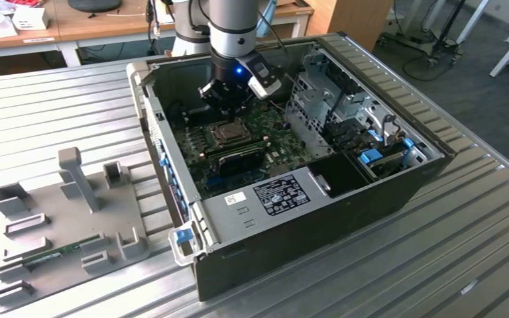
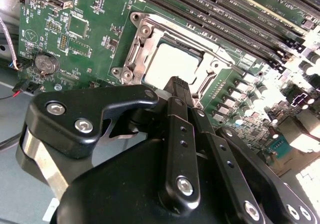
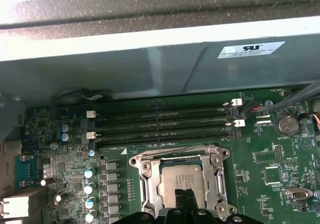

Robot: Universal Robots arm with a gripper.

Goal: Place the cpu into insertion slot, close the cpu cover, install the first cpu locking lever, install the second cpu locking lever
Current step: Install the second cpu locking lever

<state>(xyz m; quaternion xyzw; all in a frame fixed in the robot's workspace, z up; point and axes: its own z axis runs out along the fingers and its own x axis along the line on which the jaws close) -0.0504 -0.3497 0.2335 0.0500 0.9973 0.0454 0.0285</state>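
The cpu lies flat in the insertion slot on the green board, its dull silvery top showing. The cpu cover lies down around it as a thin metal frame. I cannot tell how the locking levers stand. My gripper hangs just above the near edge of the cpu, its black fingers together with nothing between them. In the first wrist view the gripper overlaps the cpu. In the exterior view the gripper is inside the open computer case, right above the cpu.
Long black memory slots run beside the socket. The case wall rises behind them. A drive cage and a labelled power supply fill the case. A grey fixture sits on the metal table at the exterior view's left.
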